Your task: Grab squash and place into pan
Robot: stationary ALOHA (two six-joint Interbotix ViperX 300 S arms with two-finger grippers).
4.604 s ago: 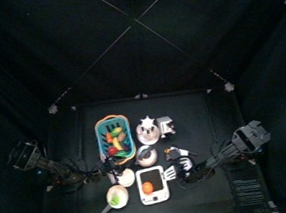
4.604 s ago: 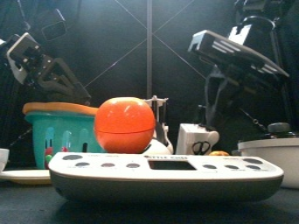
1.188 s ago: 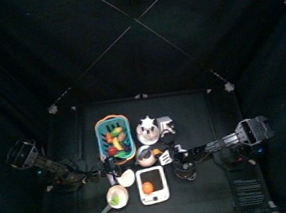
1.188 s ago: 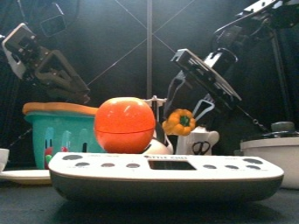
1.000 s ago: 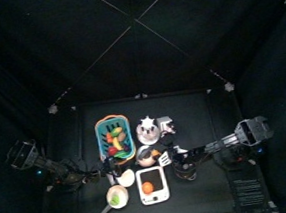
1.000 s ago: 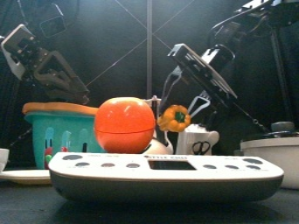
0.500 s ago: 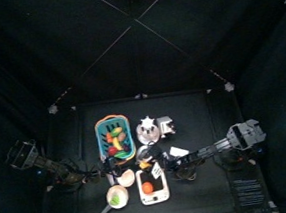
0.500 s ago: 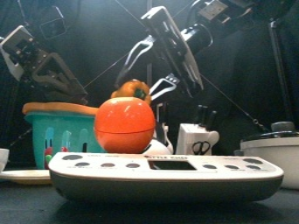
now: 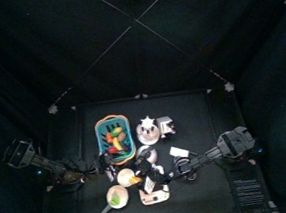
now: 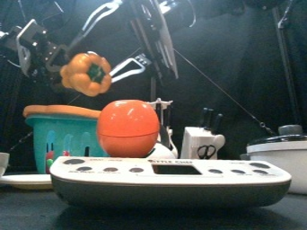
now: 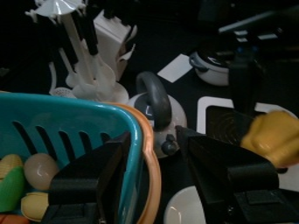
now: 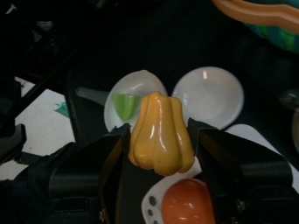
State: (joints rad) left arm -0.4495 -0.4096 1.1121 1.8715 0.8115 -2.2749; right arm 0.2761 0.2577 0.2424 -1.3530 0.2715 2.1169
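Right hand (image 12: 163,166) grips squash (image 12: 162,131) above pan (image 12: 133,98) near front-left corner; release left. Left hand (image 11: 152,179) open, idle.

A robot test pen in a lab, not a real kitchen: black curtains (image 9: 133,39) close in a small black tabletop (image 9: 194,111), with crossed poles (image 9: 133,19) overhead. Below and around the right end effector (image 12: 163,188) lies crowded play kitchenware: a teal basket (image 10: 57,137) of toy food, a white toy cooktop, a utensil stand (image 11: 87,52).
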